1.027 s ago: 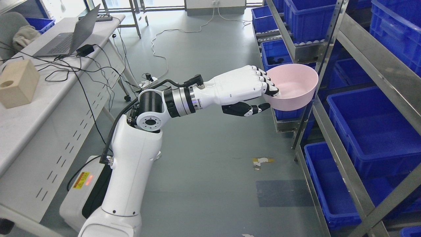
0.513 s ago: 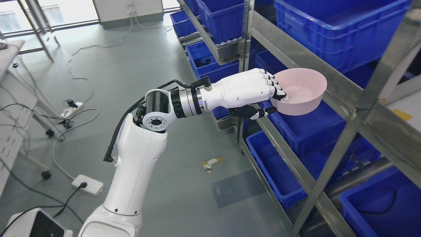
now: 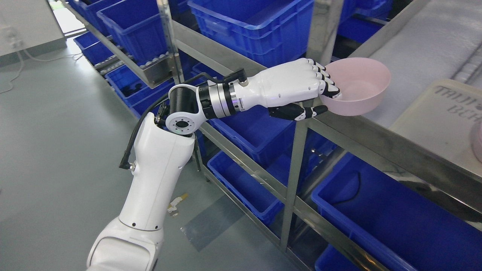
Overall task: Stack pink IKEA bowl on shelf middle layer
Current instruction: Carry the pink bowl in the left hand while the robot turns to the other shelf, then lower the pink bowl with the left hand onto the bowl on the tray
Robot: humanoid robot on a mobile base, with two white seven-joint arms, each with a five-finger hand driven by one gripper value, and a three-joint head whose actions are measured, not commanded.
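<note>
My left hand (image 3: 322, 98) is shut on the near rim of the pink bowl (image 3: 361, 92), fingers inside and thumb under the outside wall. The bowl is upright and held just above the front rail of the metal shelf (image 3: 376, 141), over a grey shelf surface (image 3: 421, 60). A beige tray (image 3: 440, 120) lies on that shelf to the right of the bowl. At the right picture edge a sliver of another pink object (image 3: 478, 143) shows on the tray. My left arm (image 3: 158, 177) reaches up from the lower left. The right arm is out of view.
Blue plastic bins (image 3: 256, 22) fill the shelf levels above and below (image 3: 376, 222). A vertical metal post (image 3: 301, 162) stands right under my hand, and another (image 3: 167, 37) further left. Grey floor (image 3: 56, 150) lies open at the left, with tape scraps (image 3: 175, 203).
The camera has swung right, so the desk and laptop have left the picture and the shelf fills it. My left hand still holds the bowl, now over the shelf's front rail.
</note>
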